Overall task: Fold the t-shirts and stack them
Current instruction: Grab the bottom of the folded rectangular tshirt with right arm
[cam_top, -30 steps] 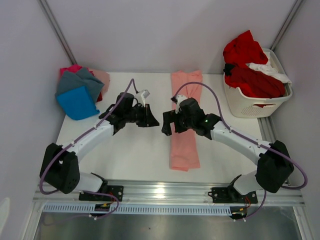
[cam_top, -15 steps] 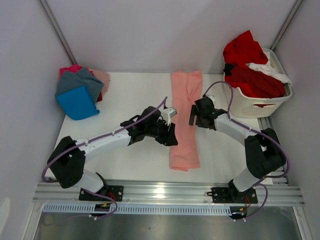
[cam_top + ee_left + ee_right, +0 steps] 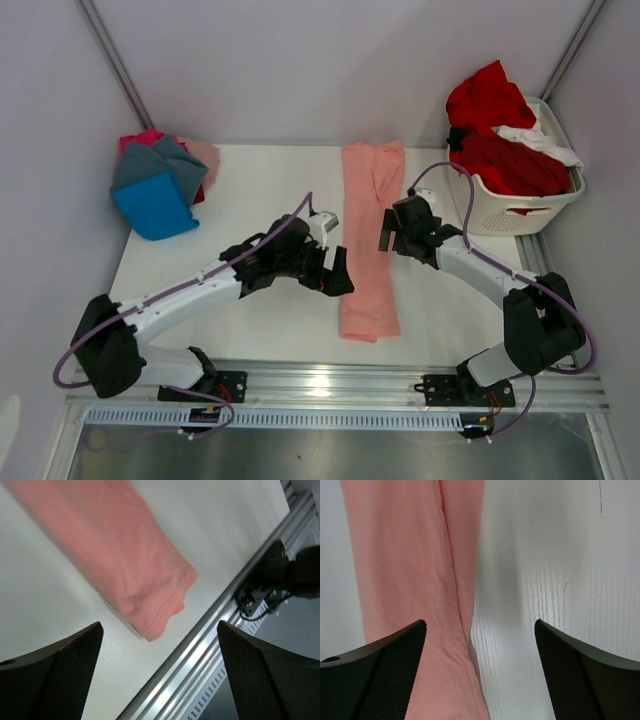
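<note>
Spread wide, pinching nothing: left end effector [image 3: 338, 272] beside salmon-pink t-shirt [image 3: 368, 200]'s left edge, right end effector [image 3: 385, 232] over its right edge. Four folded t-shirts [image 3: 160, 185] well beyond the left.

Table [image 3: 270, 180]: salmon shirt [image 3: 366, 300], pile [image 3: 157, 190], perhaps basket [image 3: 500, 215]

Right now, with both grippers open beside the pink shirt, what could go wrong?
The salmon-pink shirt lies in layers, so the right gripper might pinch only the top flap at its edge and undo the fold. The left gripper stands nearer the front end than the right; lifting from uneven spots could skew the next fold.
</note>
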You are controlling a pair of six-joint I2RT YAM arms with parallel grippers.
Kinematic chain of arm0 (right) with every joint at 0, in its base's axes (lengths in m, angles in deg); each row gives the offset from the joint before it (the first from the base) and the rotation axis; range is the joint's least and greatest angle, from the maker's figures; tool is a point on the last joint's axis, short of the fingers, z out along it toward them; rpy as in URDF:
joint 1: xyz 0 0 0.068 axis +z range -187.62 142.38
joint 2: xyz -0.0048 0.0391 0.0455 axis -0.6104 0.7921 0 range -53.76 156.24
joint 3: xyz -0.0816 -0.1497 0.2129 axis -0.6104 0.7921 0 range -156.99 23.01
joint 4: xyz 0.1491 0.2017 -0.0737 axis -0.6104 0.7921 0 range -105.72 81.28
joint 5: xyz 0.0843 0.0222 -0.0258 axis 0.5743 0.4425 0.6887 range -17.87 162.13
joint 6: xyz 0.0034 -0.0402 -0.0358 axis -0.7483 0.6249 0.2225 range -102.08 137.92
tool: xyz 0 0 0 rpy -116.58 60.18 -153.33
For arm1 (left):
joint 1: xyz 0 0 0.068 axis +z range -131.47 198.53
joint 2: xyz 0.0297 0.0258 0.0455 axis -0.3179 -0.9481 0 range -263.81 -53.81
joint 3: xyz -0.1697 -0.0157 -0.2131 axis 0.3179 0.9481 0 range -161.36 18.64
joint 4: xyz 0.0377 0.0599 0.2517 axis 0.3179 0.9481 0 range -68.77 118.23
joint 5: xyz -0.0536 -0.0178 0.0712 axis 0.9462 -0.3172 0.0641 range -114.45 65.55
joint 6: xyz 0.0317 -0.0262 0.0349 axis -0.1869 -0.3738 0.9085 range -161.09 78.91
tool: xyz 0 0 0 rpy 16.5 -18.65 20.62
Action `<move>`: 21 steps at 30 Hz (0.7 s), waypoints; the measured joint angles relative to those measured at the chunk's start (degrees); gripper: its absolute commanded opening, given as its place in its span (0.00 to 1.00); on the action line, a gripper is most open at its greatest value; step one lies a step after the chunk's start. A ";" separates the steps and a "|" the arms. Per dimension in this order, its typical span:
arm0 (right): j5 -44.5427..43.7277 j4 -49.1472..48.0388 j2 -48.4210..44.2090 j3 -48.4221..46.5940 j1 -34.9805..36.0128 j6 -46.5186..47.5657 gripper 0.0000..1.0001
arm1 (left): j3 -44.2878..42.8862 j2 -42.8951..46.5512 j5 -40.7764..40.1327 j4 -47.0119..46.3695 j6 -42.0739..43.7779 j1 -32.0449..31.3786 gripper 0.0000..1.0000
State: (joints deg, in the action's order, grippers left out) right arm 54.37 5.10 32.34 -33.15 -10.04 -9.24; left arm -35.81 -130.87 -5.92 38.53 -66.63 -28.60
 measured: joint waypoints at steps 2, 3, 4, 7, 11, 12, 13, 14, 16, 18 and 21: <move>-0.04 -0.20 -1.25 0.81 0.46 0.24 0.93 | -0.02 3.80 -4.37 2.51 -1.86 0.02 0.99; -0.07 -0.22 -1.70 1.09 0.61 0.28 0.93 | -0.02 5.18 -5.29 3.10 -2.21 0.07 0.99; -0.07 -0.33 -2.03 1.38 0.76 0.33 0.93 | -0.02 5.92 -5.55 3.19 -2.43 0.20 0.99; -0.04 -0.59 -2.43 1.84 1.03 0.55 0.94 | -1.62 4.20 -5.77 4.46 -1.86 -0.09 0.99; -0.37 -0.63 -2.47 1.95 1.07 1.09 0.94 | -6.88 -3.72 -6.51 6.40 0.87 -2.51 0.93; -0.63 -0.63 -2.47 1.95 1.07 1.27 0.95 | -7.61 -5.07 -6.97 7.21 1.51 -3.26 0.90; -0.96 -0.61 -2.56 1.95 1.07 1.33 0.95 | -8.31 -6.36 -7.67 8.13 2.05 -4.00 0.87; -1.27 -0.61 -2.67 1.95 1.07 1.42 0.95 | -8.96 -7.54 -8.44 8.90 2.58 -4.50 0.86; -1.60 -0.55 -3.10 1.97 1.07 1.53 0.95 | -9.31 -9.66 -10.40 9.57 3.52 -5.79 0.86; -2.36 -0.55 -3.91 2.14 1.07 1.53 0.95 | -9.27 -11.61 -14.01 10.67 4.13 -7.26 0.85; -3.43 -0.22 -5.14 2.56 1.07 1.53 0.95 | -8.55 -13.97 -21.22 11.32 4.79 -11.61 0.85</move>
State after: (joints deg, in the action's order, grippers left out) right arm 50.94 4.88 27.20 -30.59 -8.97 -7.71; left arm -44.36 -144.83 -27.15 49.85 -61.84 -40.21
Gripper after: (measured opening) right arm 0.948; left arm 0.853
